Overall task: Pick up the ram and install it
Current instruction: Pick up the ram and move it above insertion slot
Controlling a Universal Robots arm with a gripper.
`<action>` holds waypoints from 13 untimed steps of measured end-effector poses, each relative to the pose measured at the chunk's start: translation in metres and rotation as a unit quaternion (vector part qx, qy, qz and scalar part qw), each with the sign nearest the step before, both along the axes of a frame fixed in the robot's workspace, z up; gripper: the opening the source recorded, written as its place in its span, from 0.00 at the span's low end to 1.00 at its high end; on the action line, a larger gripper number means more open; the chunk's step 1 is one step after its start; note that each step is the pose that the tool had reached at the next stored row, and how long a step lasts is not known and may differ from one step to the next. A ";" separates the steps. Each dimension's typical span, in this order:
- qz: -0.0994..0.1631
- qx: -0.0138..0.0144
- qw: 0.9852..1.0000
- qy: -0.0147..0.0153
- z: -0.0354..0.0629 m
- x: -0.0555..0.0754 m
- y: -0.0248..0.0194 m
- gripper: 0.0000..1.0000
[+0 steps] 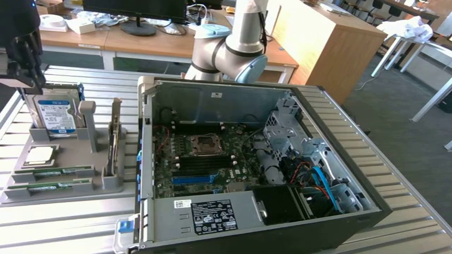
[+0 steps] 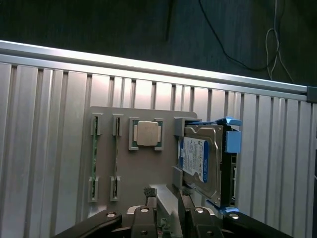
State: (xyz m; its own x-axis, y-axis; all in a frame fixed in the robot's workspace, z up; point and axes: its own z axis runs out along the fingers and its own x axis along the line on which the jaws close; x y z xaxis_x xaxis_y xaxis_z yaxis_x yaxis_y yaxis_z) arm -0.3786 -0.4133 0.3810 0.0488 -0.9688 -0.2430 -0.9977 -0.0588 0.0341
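Two ram sticks stand on edge in the slots of a grey holder tray (image 1: 71,198) at the exterior view's left. One green ram stick (image 1: 53,172) lies just behind the other (image 1: 46,186). In the wrist view they appear as two thin green strips (image 2: 94,158) (image 2: 116,157) seen on edge. My gripper (image 1: 21,79) hangs high above the tray's far end, over the hard drive, well apart from the ram. Its dark fingers (image 2: 151,198) stand open with nothing between them, the gripper (image 2: 167,201) looking straight down at the tray.
On the same tray sit a silver processor chip (image 2: 147,134), an upright blue-labelled hard drive (image 1: 56,114) and a thin card on edge (image 1: 115,132). The open computer case (image 1: 148,159) lies beside it, motherboard memory slots (image 1: 205,163) showing. The slatted metal table's edge (image 2: 148,64) runs past the tray.
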 end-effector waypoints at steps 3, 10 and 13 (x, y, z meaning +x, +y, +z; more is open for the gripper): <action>0.000 0.007 1.000 0.000 0.0000 0.000 0.0000 0.31; 0.000 0.023 1.000 0.000 0.0000 0.000 0.0000 0.31; 0.000 0.026 1.000 0.000 0.0000 0.000 0.0000 0.31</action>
